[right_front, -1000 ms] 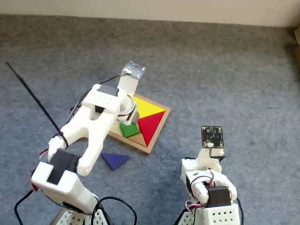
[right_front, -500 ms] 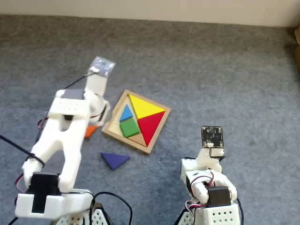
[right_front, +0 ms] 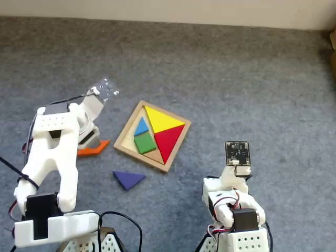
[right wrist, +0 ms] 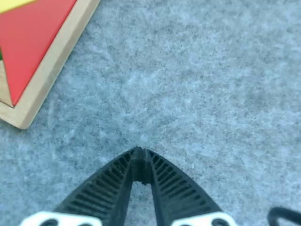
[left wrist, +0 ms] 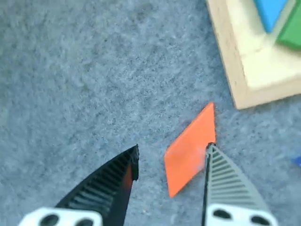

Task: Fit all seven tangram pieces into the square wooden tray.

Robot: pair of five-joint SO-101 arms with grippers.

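The square wooden tray (right_front: 176,144) lies on the grey carpet and holds a yellow (right_front: 161,120), a red (right_front: 169,140), a light blue (right_front: 140,127) and a green piece (right_front: 144,144). An orange piece (right_front: 93,149) lies flat on the carpet just left of the tray. A dark blue triangle (right_front: 127,179) lies in front of the tray. My left gripper (left wrist: 172,153) is open and low over the orange piece (left wrist: 190,148), which sits between the fingers against the pale one. My right gripper (right wrist: 138,155) is shut with nothing in it, above bare carpet near the tray's corner (right wrist: 47,75).
The right arm (right_front: 233,207) sits folded at the near edge, right of the tray. The left arm (right_front: 52,152) stretches along the left side. Open carpet spreads behind and to the right of the tray. A tray corner (left wrist: 235,70) is close to the orange piece.
The left arm swung left from above the tray to the orange piece beside it, uncovering the light blue and green pieces. The right arm has not moved.
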